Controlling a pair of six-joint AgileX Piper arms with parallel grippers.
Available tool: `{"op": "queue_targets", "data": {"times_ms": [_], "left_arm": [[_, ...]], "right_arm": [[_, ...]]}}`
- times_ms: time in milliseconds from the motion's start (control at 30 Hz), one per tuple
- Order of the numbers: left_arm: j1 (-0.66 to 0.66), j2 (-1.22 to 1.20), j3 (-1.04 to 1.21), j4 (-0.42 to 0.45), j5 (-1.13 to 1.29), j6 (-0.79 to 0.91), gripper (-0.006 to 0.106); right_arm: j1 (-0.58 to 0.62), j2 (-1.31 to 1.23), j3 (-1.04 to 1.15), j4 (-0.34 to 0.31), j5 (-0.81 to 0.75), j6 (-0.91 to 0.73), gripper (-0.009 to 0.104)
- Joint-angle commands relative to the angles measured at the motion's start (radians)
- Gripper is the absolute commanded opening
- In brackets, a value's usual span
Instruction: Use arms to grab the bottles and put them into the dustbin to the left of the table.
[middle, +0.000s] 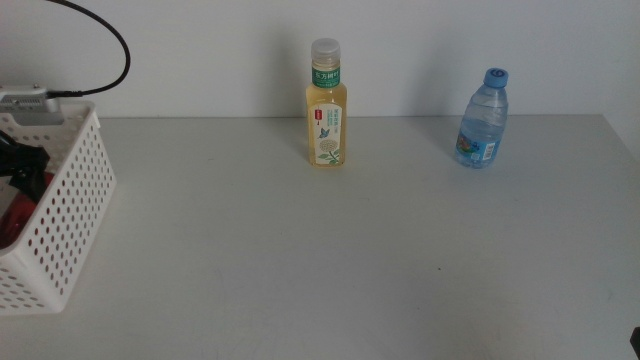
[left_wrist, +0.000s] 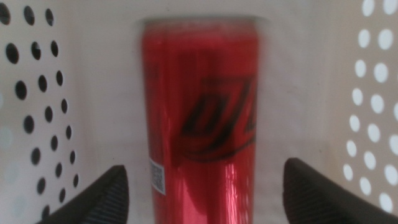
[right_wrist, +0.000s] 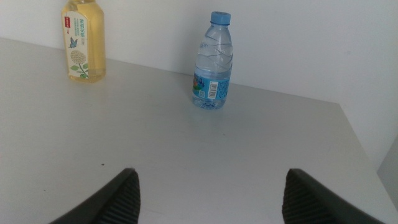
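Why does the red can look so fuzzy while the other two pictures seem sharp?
Left wrist view: the red can fills the middle of the frame, blurred and glossy, inside the dustbin. Middle and right wrist views: tea bottle and water bottle look sharp, evenly lit.

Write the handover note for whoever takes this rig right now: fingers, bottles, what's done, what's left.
Left gripper: inside the dustbin, fingers open, either side of the red can, not touching it.
Right gripper: open, waiting low over the table, nothing held.
Done: the can is in the bin.
Left: the yellow tea bottle and the water bottle, both upright at the table's far edge.
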Motion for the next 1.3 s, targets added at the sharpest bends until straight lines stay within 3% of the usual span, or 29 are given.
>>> {"op": "queue_targets", "data": {"times_ms": [0,300,733,967,1167,1267], "left_arm": [[0.000,-0.071,-0.040,-0.016,0.025,-0.012,0.090],[-0.044,-0.154,-0.125,-0.032,0.181,-0.158,0.092],[-0.414,-0.426,-0.124,-0.034,-0.012,-0.188,0.092],[-0.614,-0.485,-0.111,0.049,-0.045,-0.281,0.092],[-0.818,-0.637,0.183,0.281,-0.462,-0.414,0.092],[-0.847,-0.735,0.405,0.250,-0.742,-0.416,0.092]], "right_arm": [[-0.008,-0.021,-0.009,-0.005,-0.071,-0.005,0.058],[-0.008,-0.021,-0.009,-0.005,-0.071,-0.005,0.058],[-0.008,-0.021,-0.009,-0.005,-0.071,-0.005,0.058],[-0.008,-0.021,-0.009,-0.005,-0.071,-0.005,0.058],[-0.008,-0.021,-0.009,-0.005,-0.071,-0.005,0.058],[-0.008,-0.021,-0.009,-0.005,-0.071,-0.005,0.058]]}}
